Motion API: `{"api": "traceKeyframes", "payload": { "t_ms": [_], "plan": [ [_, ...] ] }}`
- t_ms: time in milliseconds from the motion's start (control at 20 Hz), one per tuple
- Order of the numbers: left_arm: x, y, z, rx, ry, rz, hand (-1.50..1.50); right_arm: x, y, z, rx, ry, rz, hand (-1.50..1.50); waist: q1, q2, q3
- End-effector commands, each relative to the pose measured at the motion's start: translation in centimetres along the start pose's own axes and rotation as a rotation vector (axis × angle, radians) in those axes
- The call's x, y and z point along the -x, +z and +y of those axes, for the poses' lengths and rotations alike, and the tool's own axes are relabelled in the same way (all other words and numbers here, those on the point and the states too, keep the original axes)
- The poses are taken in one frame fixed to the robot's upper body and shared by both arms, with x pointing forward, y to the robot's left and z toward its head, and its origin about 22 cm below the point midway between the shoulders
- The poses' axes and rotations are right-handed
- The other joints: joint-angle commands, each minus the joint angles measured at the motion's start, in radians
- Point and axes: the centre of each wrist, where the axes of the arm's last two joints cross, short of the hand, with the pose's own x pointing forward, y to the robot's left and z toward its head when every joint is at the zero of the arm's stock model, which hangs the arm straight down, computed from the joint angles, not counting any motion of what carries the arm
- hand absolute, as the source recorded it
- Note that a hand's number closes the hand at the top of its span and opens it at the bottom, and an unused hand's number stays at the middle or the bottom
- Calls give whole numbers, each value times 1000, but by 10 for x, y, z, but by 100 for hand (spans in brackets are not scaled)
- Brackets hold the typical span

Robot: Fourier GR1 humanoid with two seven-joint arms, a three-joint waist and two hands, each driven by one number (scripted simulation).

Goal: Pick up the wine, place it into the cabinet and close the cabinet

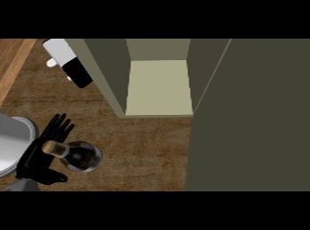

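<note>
Brown counter [144,148] carries one wine bottle [77,155] and one open cabinet [158,85]. One left hand [43,150], fingers spread straight, is just left of the bottle, well below the cabinet.

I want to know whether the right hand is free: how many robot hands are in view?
1: the left hand, open, at the lower left beside the wine bottle. The right hand does not show.

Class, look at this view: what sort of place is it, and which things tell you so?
Probably a kitchen counter: a wooden worktop, an open cabinet standing on it, and a corked wine bottle beside it.
</note>
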Motion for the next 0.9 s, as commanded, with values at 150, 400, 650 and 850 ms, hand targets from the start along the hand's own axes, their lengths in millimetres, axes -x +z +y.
{"api": "traceKeyframes", "payload": {
  "t_ms": [150,400,650,850],
  "plan": [
    [29,10,3,40,65,39,-150,-12,-6,18,-10,-55,-54,-150,8,-1,0],
    [53,11,-2,8,123,11,-150,-23,11,-4,-27,-59,-38,-150,-3,2,-1],
    [52,-10,-6,-16,165,3,-150,-16,9,1,-22,-57,-48,-150,0,0,0],
    [58,-18,-12,6,196,-9,-150,-10,8,-2,-31,-61,-39,-150,-14,4,-2]
  ]
}}
